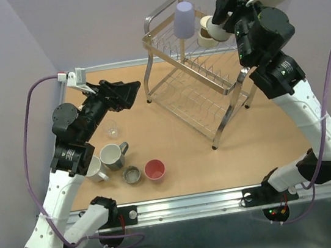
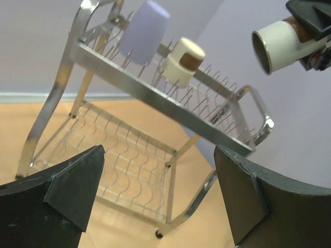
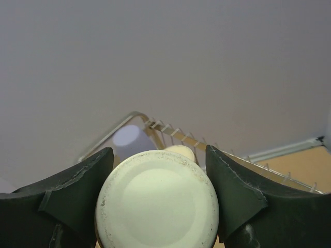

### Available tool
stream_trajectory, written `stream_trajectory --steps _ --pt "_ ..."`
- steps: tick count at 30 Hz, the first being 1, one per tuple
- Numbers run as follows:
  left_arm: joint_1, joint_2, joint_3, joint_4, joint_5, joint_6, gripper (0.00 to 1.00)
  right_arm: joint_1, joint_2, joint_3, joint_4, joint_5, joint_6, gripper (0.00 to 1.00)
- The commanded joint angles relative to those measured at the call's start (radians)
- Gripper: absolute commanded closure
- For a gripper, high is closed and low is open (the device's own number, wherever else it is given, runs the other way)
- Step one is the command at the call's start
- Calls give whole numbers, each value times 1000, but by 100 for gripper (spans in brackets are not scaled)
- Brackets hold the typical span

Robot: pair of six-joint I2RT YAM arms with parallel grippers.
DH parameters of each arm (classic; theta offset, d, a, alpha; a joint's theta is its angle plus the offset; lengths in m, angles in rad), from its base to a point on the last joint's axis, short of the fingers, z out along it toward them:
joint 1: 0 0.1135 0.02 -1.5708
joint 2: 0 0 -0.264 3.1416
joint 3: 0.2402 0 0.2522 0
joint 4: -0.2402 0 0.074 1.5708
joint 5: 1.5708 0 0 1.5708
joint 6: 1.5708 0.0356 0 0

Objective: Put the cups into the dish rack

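The chrome dish rack [image 1: 195, 92] stands at the table's middle back. A lavender cup [image 1: 185, 19] and a cream-and-brown cup [image 1: 204, 32] sit upside down on its top tier. My right gripper [image 1: 220, 24] is shut on a second cream cup [image 1: 217, 31], held sideways just above the top tier beside the first; its pale base fills the right wrist view [image 3: 158, 201]. My left gripper [image 1: 127, 94] is open and empty, raised left of the rack, which it faces [image 2: 170, 111]. A white mug [image 1: 95, 169], a grey-teal mug [image 1: 113, 156], a metal cup [image 1: 132, 175] and a pink cup [image 1: 155, 170] stand at the front left.
A small clear glass [image 1: 112, 131] stands on the table under my left arm. The rack's bent legs [image 1: 227, 121] reach toward the table's middle. Purple walls close in behind and to the left. A metal rail [image 1: 195, 203] runs along the near edge.
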Motion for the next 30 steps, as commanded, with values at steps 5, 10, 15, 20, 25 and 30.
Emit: stream_trajectory --steps 5,10,15,20,25,30 --pt "7 -40 -39 -65 15 53 1 -49 40 -51 -128 137 -30 99" --pt "7 -45 -31 -96 16 76 1 -167 63 -64 -220 34 86 100" --pt "7 -51 -30 -108 15 85 1 -227 77 -89 -234 -6 114 100" --pt "7 -49 -24 -111 15 93 1 -233 87 -130 -234 -17 148 100" --pt "9 -48 -17 -131 12 100 1 -233 121 -149 -228 -2 148 100" --pt "9 -48 -11 -142 16 103 1 -236 179 -124 -203 29 125 100"
